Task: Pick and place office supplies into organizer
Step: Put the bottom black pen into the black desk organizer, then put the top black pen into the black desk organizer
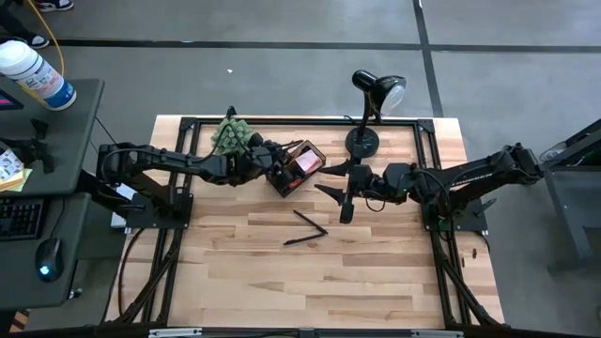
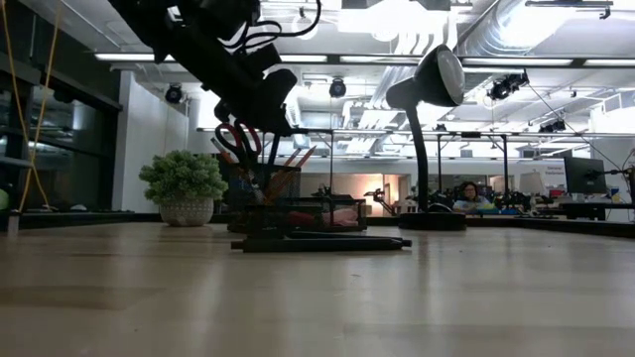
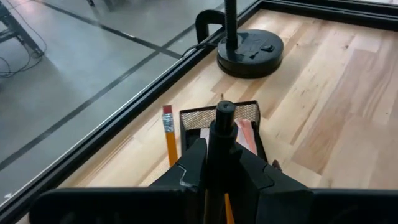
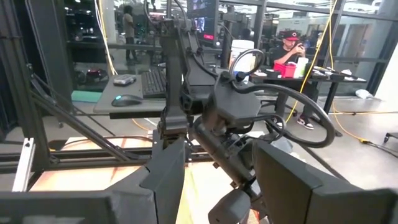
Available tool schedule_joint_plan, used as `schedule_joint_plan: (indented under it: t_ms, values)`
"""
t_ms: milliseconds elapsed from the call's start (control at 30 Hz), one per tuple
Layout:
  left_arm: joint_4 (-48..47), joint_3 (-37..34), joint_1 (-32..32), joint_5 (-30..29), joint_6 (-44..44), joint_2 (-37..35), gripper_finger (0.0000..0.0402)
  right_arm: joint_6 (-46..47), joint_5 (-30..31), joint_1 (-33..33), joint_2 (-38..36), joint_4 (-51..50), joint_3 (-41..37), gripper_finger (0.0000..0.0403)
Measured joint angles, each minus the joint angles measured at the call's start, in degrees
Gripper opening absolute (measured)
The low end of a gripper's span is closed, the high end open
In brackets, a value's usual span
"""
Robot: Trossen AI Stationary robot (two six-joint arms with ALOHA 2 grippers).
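My left pincer (image 1: pixel 266 165) hovers directly over the organizer (image 1: pixel 296 167), its fingers (image 3: pixel 239 174) pressed against a black pen (image 3: pixel 221 149) that stands upright between them, tip pointing down into the black mesh caddy. Just beside the pen, an orange pencil (image 3: pixel 169 134) with a pink eraser end rises from the same caddy, and something pink lies in the compartment beyond the pen. From counter level, red-handled scissors (image 2: pixel 236 141) and more pencils stand out of the organizer, crowding the space under my left wrist. Beyond the caddy, on its far side from my left pincer, sits the round base of the black desk lamp (image 1: pixel 364 141), its stem and shade rising over the rear of the counter (image 1: pixel 376 272). A small green plant (image 1: pixel 231 133) sits close beside my left arm, toward the rear rail. My right pincer (image 1: pixel 346 192) waits on the other side of the organizer with its fingers (image 4: pixel 165 168) spread wide and nothing between them, facing my left arm. Near it, toward the counter's front, two more black pens (image 1: pixel 308 229) lie flat on the wood, crossed into a narrow V. A person (image 4: pixel 287 50) in a cap sits at a desk in the room beyond.
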Motion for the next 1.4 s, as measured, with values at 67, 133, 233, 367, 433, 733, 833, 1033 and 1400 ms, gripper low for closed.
schedule_joint_plan:
  t_ms: [67, 133, 233, 367, 433, 733, 833, 1033, 1400]
  values:
    - [0.0, 0.0, 0.0, 0.1, 0.0, 0.0, 0.0033, 0.0, 0.0, 0.0, 0.0, -0.1, 0.0, 0.0181]
    - [0.1, 0.0, 0.0, 0.1, 0.0, 0.0, 0.0033, 0.0, 0.0, 0.0, 0.0, -0.5, 0.0, 0.0181]
    - [0.3, 0.0, 0.0, 0.1, 0.0, 0.0, 0.0033, 0.0, 0.0, 0.0, 0.0, -0.8, 0.0, 0.0181]
    - [0.7, 0.0, 0.0, 0.3, -0.1, 0.0, 0.0033, 0.0, 0.0, 0.0, 0.0, -0.9, 0.0, 0.0181]
    - [0.7, 0.0, 0.0, 0.5, -0.2, 0.0, 0.0033, 0.0, 0.0, 0.0, 0.0, -0.9, 0.0, 0.0181]
    - [0.7, 0.0, 0.0, 1.6, -1.1, 0.0, 0.0097, 0.8, 0.0, 0.0, 0.0, -0.9, 0.0, 0.0181]
    - [0.7, 0.0, 0.0, 1.3, -2.0, 0.0, 0.0137, 0.9, 0.0, 0.0, 0.0, -0.9, 0.0, 0.0181]
    - [0.9, 0.0, 0.0, 1.1, -2.0, -0.7, 0.0192, 0.9, 0.0, 0.0, 0.0, -3.5, 0.0, 0.0181]
    - [1.9, 0.0, -0.9, 11.7, 4.8, -8.0, 0.0209, 8.2, -0.2, 0.0, 0.6, -20.0, 0.0, 0.0181]
